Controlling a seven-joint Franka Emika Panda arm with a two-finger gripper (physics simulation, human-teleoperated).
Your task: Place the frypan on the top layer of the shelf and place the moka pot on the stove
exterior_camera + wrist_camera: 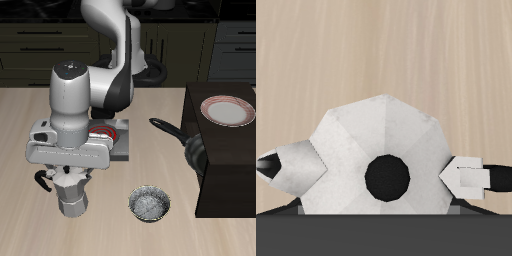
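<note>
The silver moka pot (pixel 72 198) stands on the table near its front edge, black handle pointing sideways. My gripper (pixel 70 175) hangs straight over it, the fingers down around the lid and apparently open. The wrist view looks down on the moka pot (pixel 381 150) with its black knob, spout and handle; my dark grey gripper shows along the bottom. The stove (pixel 112 140) lies just behind the pot, mostly hidden by my arm, with part of its red ring showing. The black frypan (pixel 193 148) sits against the side of the dark shelf (pixel 235 165), its handle pointing toward the stove.
A pink-rimmed plate (pixel 228 110) rests on the shelf's flat top. A small shiny metal bowl (pixel 150 205) stands on the table between the moka pot and the shelf.
</note>
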